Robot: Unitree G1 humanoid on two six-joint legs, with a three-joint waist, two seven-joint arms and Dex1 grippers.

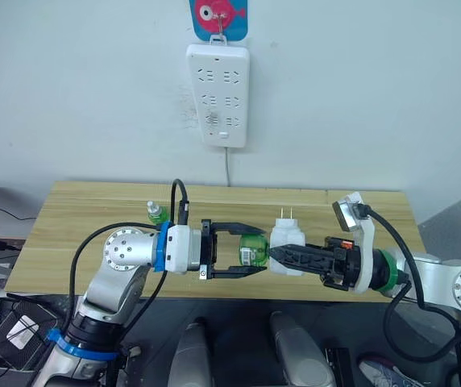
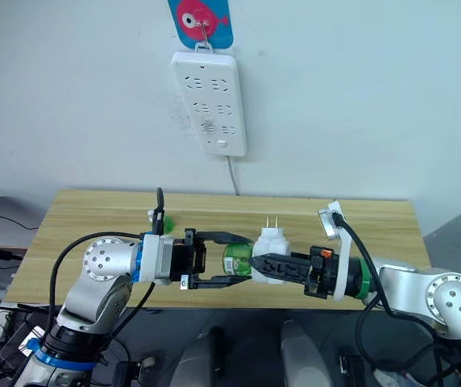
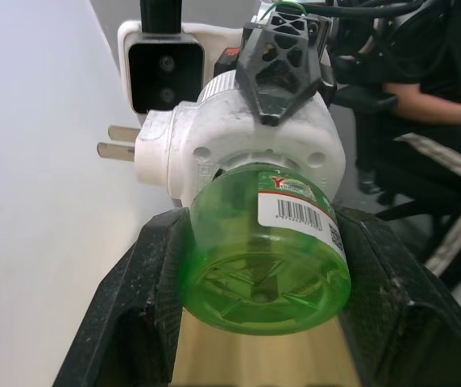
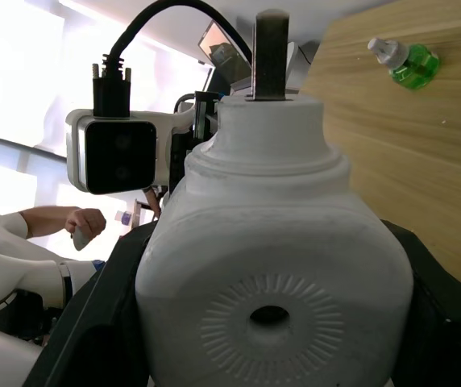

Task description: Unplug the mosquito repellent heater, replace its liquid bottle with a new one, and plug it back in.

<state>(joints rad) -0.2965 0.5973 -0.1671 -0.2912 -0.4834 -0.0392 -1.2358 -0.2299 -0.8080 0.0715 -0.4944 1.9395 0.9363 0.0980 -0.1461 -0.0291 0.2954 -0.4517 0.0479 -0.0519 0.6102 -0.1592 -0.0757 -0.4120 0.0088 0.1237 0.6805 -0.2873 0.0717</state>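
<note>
The mosquito repellent heater (image 1: 288, 240) is a white plug-in unit held above the table, its two prongs pointing toward the wall. My right gripper (image 1: 276, 256) is shut on its body from the right. A green liquid bottle (image 1: 252, 249) with a barcode label sticks out of the heater's left side, still seated in it. My left gripper (image 1: 260, 250) is shut on this bottle, one finger on each side, as the left wrist view shows (image 3: 267, 262). A second green bottle (image 1: 157, 214) with a white cap stands on the table behind my left arm.
A white power strip (image 1: 218, 95) hangs on the wall above the wooden table (image 1: 77, 218), its cord running down behind it. In the left wrist view a person in dark clothes (image 3: 424, 81) sits beyond the table.
</note>
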